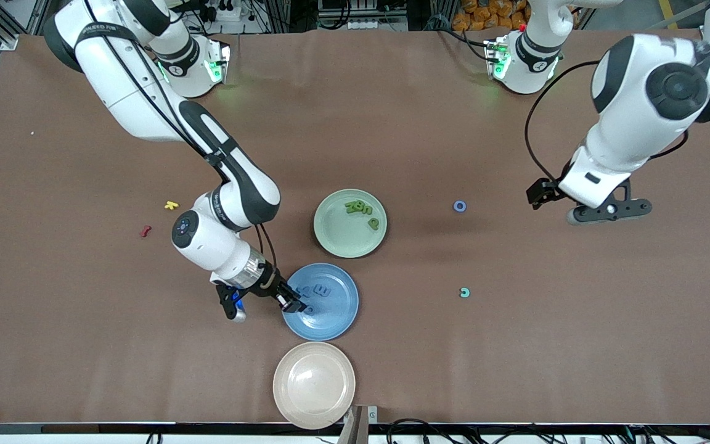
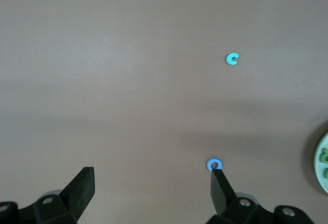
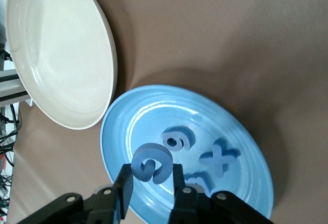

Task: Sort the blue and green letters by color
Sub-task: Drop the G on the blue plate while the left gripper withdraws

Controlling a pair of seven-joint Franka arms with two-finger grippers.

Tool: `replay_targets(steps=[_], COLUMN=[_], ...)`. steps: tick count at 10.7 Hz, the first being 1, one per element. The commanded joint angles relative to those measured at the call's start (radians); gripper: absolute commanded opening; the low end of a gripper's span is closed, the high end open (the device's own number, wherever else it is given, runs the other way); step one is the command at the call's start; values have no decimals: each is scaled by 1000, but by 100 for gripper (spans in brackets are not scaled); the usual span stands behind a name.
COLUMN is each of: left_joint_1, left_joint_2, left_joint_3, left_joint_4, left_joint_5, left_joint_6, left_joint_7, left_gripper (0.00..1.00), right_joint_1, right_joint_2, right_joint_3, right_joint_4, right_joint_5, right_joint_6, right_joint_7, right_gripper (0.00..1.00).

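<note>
My right gripper (image 1: 293, 303) (image 3: 151, 175) is opening to let go of a curled blue letter (image 3: 152, 163) over the edge of the blue plate (image 1: 338, 316) (image 3: 246, 147). Three blue letters (image 1: 318, 290) (image 3: 219, 158) lie in that plate. The green plate (image 1: 333, 237) (image 2: 323, 165), farther from the front camera, holds green letters (image 1: 358, 207). A blue ring letter (image 1: 460, 206) (image 2: 214, 164) and a teal c (image 1: 465, 292) (image 2: 232, 59) lie loose on the table toward the left arm's end. My left gripper (image 1: 607, 211) (image 2: 152, 171) hangs open and empty over bare table beside the ring.
A cream plate (image 1: 314, 385) (image 3: 56, 49) sits empty near the table's front edge, just nearer the front camera than the blue plate. A yellow letter (image 1: 171, 205) and a dark red squiggly piece (image 1: 145, 231) lie toward the right arm's end.
</note>
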Motion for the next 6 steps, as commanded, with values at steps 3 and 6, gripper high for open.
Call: replay_targets(steps=[3, 6], left_joint_1=[43, 42], left_joint_2=[-29, 38], left_joint_3=[0, -1], left_joint_4=[133, 376], left_joint_5=[-50, -38], left_joint_6=[-135, -343], left_joint_7=[190, 195], left_gripper=[100, 100], right_joint_1=[4, -56], right_joint_2=[-13, -115], right_joint_3=[-10, -2], right_joint_4=[36, 22], right_joint_5=[8, -30], right_joint_6=[0, -144], right_joint_7=[84, 78], right_gripper=[100, 100])
